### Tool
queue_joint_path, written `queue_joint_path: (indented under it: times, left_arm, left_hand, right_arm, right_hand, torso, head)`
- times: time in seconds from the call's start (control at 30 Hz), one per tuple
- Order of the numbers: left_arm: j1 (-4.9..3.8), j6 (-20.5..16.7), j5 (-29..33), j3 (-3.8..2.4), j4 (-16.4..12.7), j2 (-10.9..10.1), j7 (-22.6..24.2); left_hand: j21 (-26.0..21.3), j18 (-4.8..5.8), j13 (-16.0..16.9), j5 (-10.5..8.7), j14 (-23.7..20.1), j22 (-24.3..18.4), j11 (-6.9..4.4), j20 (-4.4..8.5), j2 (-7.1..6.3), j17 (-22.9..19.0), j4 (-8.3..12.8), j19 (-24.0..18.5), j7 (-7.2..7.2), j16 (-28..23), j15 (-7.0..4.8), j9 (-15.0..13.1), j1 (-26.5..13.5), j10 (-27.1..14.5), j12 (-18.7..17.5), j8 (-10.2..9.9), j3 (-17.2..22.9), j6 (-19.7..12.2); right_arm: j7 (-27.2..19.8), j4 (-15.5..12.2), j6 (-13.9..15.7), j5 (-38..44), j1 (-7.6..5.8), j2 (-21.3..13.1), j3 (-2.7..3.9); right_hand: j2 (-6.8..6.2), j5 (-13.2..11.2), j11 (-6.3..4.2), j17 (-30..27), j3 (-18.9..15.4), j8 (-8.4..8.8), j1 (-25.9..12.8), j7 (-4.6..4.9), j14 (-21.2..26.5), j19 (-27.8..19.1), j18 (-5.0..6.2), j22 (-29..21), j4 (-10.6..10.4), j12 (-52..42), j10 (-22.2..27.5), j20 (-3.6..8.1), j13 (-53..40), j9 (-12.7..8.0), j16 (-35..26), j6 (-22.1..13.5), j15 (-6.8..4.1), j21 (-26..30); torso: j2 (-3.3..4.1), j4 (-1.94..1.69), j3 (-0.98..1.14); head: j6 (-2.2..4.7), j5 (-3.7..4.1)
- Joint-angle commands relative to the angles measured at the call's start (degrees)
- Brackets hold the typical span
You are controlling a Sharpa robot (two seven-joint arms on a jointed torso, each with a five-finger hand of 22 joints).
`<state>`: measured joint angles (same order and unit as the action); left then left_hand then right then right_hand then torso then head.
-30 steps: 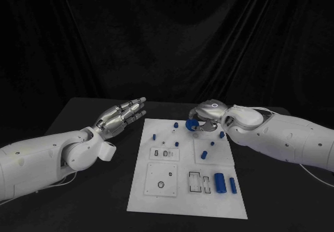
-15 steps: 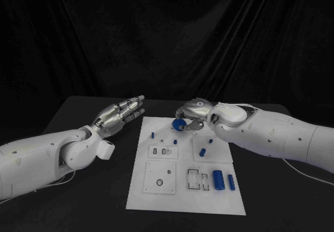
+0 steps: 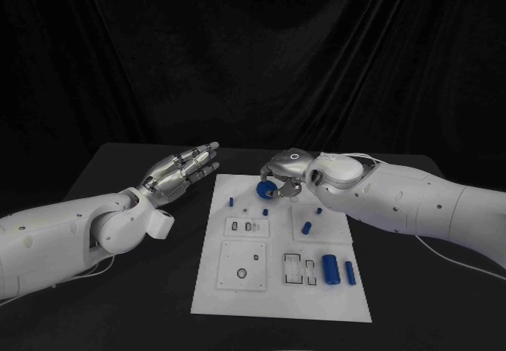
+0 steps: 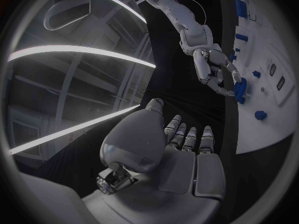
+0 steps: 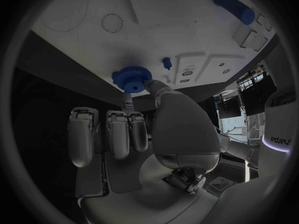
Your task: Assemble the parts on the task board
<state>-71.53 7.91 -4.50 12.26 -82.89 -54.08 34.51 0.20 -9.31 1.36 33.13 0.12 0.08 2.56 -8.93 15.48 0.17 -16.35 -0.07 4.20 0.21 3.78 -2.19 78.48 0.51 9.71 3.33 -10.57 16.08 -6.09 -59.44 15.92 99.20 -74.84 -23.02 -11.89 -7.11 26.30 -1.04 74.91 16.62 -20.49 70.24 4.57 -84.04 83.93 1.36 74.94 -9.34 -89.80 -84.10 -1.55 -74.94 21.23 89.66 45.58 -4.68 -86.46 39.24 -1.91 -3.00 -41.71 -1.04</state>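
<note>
The blue gear point(image 3: 266, 189), pinched in the right hand point(image 3: 284, 174), has been carried leftward over the task board point(image 3: 279, 289); seating is judged pending. The left hand point(image 3: 181, 172) is held released, empty.

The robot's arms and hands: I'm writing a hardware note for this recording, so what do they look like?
Both arms are bulky, glossy white shells with small dark dots. The left arm has a white cuff at the wrist; a thin pale cable loops along the right arm. The left hand and right hand are silver metal with segmented fingers; a lit ring glows on the right hand's back.
</note>
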Motion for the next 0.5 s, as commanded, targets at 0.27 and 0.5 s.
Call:
queue_joint_path:
  times: [0.27, 0.5]
  left_arm:
    - [0.08, 0.53, 0.01, -0.06, -0.08, 0.2, 0.54]
    - [0.08, 0.69, 0.01, -0.06, -0.01, 0.32, 0.45]
  left_hand:
    - [-0.2, 0.14, 0.09, 0.15, -0.01, -0.08, 0.18, -0.51, 0.01, -0.04, 0.0, 0.07, 0.25, 0.1, 0.53, 0.0, 0.52, 0.06, 0.23, 0.31, 0.34, -0.08]
    - [-0.2, 0.14, 0.09, 0.15, -0.01, -0.08, 0.18, -0.51, 0.01, -0.04, 0.0, 0.07, 0.25, 0.1, 0.53, 0.0, 0.52, 0.06, 0.23, 0.31, 0.34, -0.08]
  right_arm:
    - [-0.63, 1.74, -2.06, 0.05, 0.58, 1.72, 0.04]
    - [-0.93, 2.46, -2.22, 0.05, 0.83, 2.6, 0.04]
  right_hand:
    - [0.07, -0.36, 0.46, 13.77, 0.68, 1.11, -0.18, 0.29, -5.68, 4.15, -0.32, 13.69, 0.14, -0.2, -5.9, -0.56, -15.06, -0.36, -0.26, -0.17, 0.51, 0.23]
    - [0.06, -0.4, 0.49, 13.73, 0.88, 2.12, -0.24, 0.3, -5.67, 4.12, -0.3, 13.67, 0.24, -0.2, -5.9, -0.64, -15.06, -0.76, -0.28, -0.69, 0.55, 0.29]
  torso:
    - [-0.01, 0.04, 0.0]
    - [-0.01, 0.02, 0.01]
  head:
    - [-0.34, 0.09]
    - [-0.61, 0.2]
